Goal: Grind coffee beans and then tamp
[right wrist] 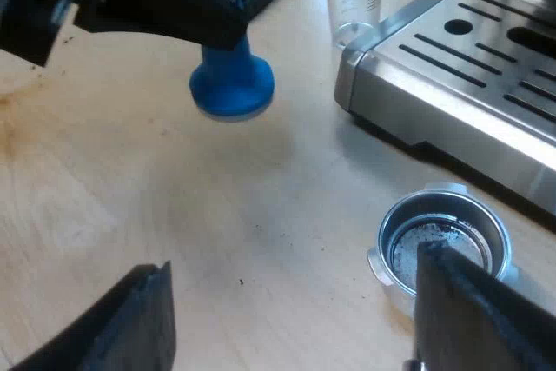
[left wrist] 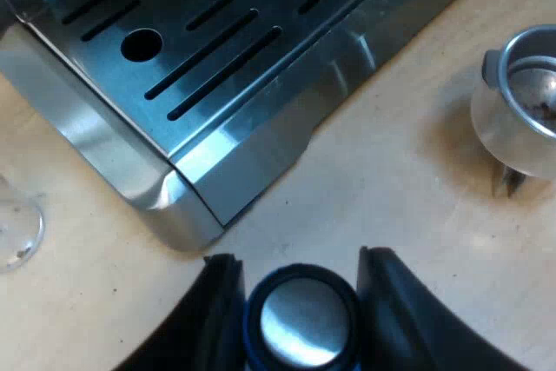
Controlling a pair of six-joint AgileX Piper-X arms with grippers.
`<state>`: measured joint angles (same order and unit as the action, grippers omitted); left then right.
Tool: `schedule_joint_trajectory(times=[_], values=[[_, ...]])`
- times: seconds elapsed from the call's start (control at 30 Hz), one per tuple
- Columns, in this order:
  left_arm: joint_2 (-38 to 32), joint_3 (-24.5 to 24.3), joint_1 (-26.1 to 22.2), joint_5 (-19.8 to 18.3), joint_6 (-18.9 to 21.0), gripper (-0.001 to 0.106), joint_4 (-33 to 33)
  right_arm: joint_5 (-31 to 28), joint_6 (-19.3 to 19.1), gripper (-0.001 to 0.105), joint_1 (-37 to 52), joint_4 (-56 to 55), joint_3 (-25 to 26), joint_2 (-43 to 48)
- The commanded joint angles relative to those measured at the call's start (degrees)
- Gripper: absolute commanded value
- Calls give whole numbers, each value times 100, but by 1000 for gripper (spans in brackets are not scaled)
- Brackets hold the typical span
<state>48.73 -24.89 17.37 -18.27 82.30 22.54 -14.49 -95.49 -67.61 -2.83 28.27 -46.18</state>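
Two tools divide the work: our left tool is clamped on the blue tamper, held base-down, while our right tool hangs wide and empty with one finger just beside the holder. The holder stands basket-up on the tabletop, only a dusting of grounds inside, with the espresso machine near it and the tamper well apart from it. We judge the right arm nearer, yet the tamper must come squarely over that upright basket.

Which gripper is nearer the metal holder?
Right. The right gripper is open, with one finger right at the metal holder's basket. The left gripper is shut on the blue tamper, well apart from the holder.
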Motion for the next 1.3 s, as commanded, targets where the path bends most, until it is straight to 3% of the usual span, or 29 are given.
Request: schedule_joint_trajectory(times=[0.03,0.27,0.73,1.3], values=[[-32,138,-1,112,90,1,-345,62,-95,60,-8,54,2,2],[175,562,-270,134,367,1,-1121,126,-95,60,-8,54,2,2],[1213,562,-288,3,461,1,-2297,190,-78,60,-8,54,2,2],[2168,562,-288,-66,485,1,-2676,190,-78,60,-8,54,2,2]])
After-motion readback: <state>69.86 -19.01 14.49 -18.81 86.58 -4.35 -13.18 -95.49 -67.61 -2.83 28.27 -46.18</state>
